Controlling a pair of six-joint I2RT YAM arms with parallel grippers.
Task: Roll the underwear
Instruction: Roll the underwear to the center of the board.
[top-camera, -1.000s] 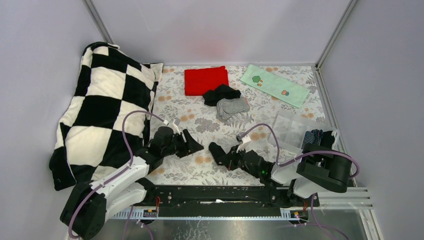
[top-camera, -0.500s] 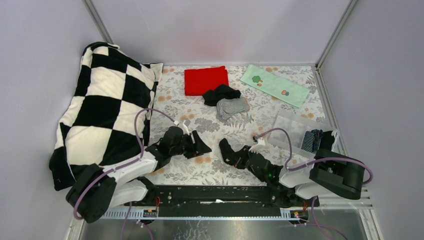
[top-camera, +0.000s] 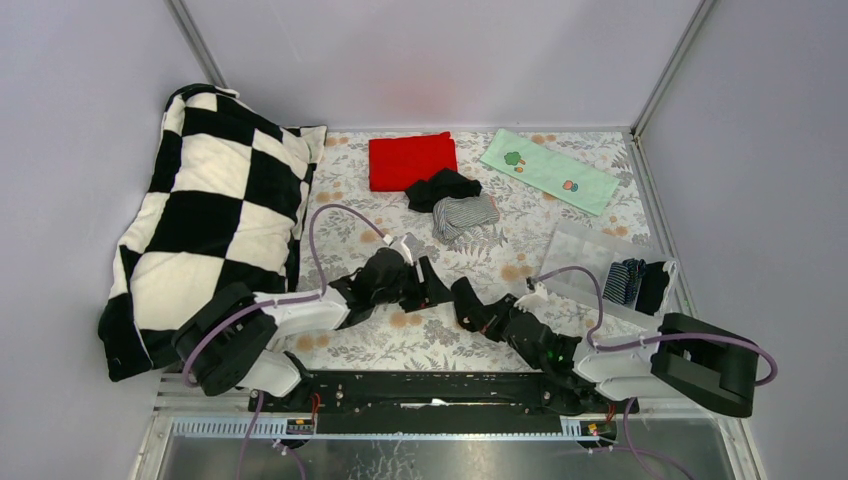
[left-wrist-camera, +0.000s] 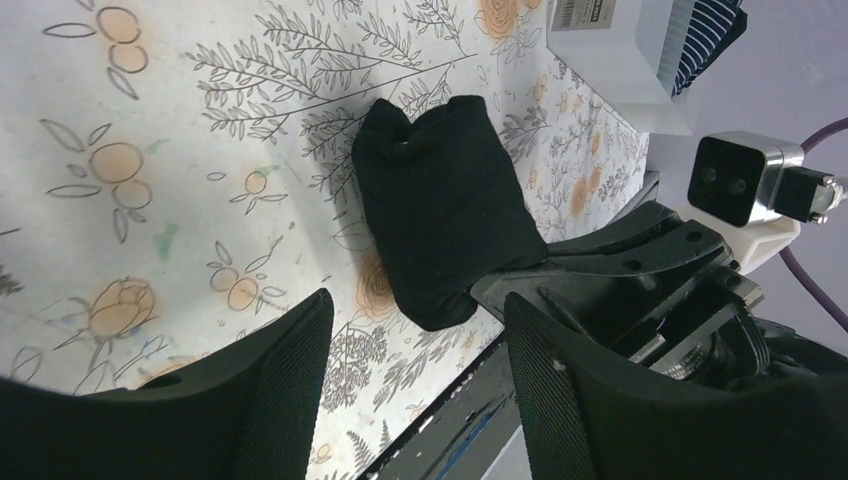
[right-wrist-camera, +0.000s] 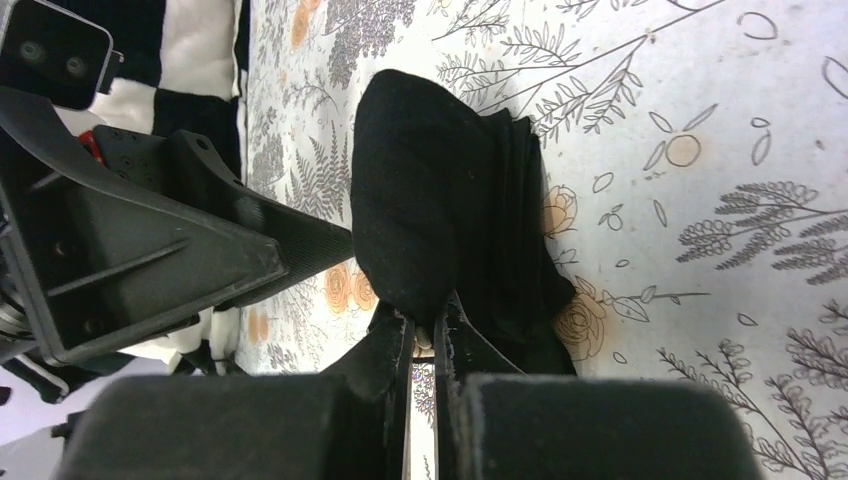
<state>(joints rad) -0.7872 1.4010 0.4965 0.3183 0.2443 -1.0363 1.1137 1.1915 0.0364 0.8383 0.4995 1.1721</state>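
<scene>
Far left: checked pillow, not involved. Left gripper sits at centre frame, jaws apart and holding nothing; in its wrist view both fingers frame the bottom edge with bare floral tabletop between them. Upper centre: 2 untouched underwear, 1 black and 1 grey pinstriped, bunched together, the black one overlapping the red cloth. The piece in work is the black underwear, a compact folded bundle held up off the tabletop at centre, just right of the left fingertips. Key relation: it lies straight ahead of the left jaws. In the left wrist view its long axis runs top to bottom, and its lower end lines up with the finger gap, so it points into the opening rather than across it. I see no left-finger contact. Right gripper comes in from the lower right, clamped tight on the near edge of that same bundle. So the right arm holds it and the left is just beside it. My read: a tuck or hand-off step, and the left needs only a short advance. Green printed cloth lies upper right, and the clear bin at right holds 2 rolled pieces.
</scene>
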